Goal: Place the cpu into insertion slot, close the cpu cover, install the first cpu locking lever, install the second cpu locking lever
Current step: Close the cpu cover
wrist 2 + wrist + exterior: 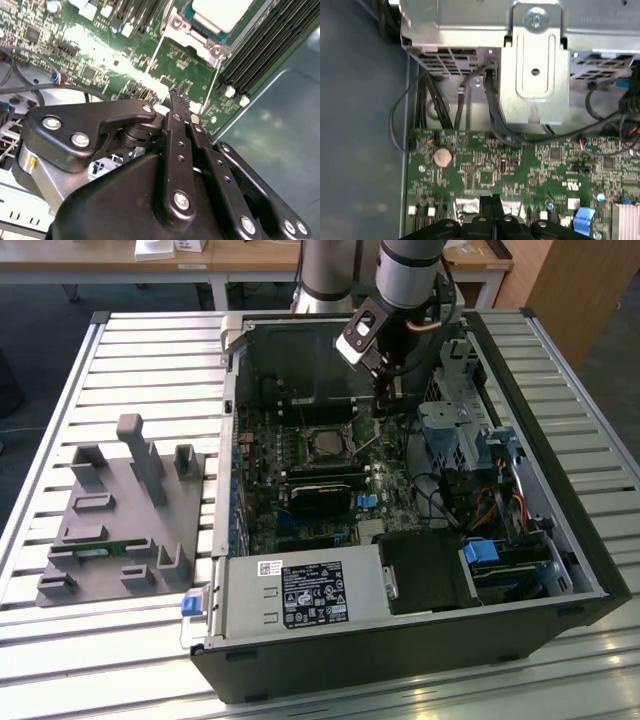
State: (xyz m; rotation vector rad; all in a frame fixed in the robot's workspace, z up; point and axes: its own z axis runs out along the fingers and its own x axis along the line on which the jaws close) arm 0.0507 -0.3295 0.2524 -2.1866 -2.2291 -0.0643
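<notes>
Cpu (pixel 220 12) (pale, flat square) lies metal-framed.

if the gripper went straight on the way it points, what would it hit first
Probably the green motherboard just beside the cpu cover: the shut gripper aims at bare board there. A thin metal lever runs close by, and depth is unclear.
</notes>
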